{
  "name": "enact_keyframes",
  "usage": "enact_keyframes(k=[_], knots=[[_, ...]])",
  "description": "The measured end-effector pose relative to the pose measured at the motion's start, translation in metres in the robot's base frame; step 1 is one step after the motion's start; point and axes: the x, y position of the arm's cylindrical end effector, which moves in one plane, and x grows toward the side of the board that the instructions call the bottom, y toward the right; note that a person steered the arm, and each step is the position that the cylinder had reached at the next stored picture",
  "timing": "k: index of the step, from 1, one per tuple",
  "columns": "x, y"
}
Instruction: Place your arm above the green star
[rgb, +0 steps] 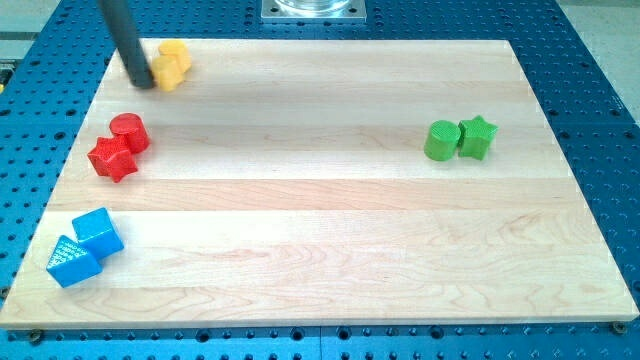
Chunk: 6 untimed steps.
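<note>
The green star (478, 137) lies at the view's right on the wooden board (320, 230), touching a green cylinder (441, 140) on its left. My tip (143, 82) is at the view's upper left, far from the green star. It sits right beside two yellow blocks (171, 64), on their left, seemingly touching them.
A red cylinder (130, 131) and a red star (112, 157) sit together at the view's left. A blue cube (98, 233) and a blue triangular block (72, 262) sit at the lower left. A metal mount (313, 10) is at the top edge. Blue perforated table surrounds the board.
</note>
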Motion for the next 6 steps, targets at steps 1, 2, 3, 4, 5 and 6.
enact_keyframes(k=[1,2,3,4,5,6], knots=[[-0.004,0.054],[-0.013,0.106],[0.015,0.109],[0.027,0.133],[0.043,0.187],[0.027,0.304]])
